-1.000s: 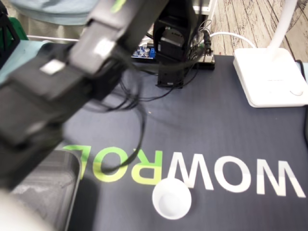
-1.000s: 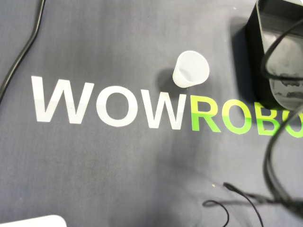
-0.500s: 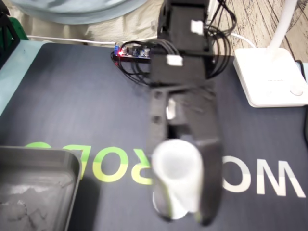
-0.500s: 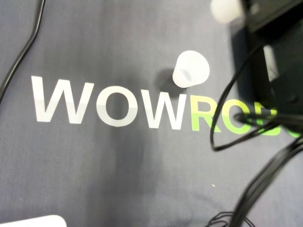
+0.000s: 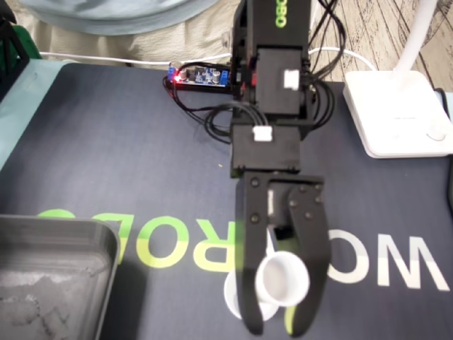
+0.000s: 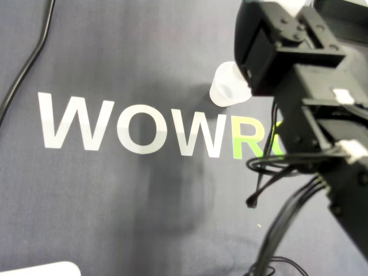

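Fixed view: the gripper [image 5: 276, 322] has its fingers closed on a white cup [image 5: 282, 280], rim toward the camera. This cup hangs just right of a second cup [image 5: 232, 301], which stands toward the mat's [image 5: 141, 142] near edge.

Overhead view: the second cup [image 6: 225, 89] shows just left of the gripper, half hidden beneath it.

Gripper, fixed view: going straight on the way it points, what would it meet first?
Likely the mat far ahead, past the standing cup, or nothing; depth unclear.
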You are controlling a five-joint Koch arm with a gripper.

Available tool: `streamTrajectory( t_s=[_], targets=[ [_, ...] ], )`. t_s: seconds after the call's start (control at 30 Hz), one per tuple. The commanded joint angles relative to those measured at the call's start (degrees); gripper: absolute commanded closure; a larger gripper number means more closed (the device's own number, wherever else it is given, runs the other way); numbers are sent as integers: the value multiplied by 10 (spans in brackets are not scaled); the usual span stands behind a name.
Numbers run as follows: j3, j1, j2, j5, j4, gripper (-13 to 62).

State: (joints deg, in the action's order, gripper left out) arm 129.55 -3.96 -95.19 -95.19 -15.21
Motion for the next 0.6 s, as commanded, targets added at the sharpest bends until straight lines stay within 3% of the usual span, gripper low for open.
streamTrajectory(
  t_s=[0.0,0.47,0.57],
  targets=[
    [-8,2,4,-4,-52,434],
    [3,4,48,3,-103,427],
    [3,5,55,4,-108,333]
  ],
)
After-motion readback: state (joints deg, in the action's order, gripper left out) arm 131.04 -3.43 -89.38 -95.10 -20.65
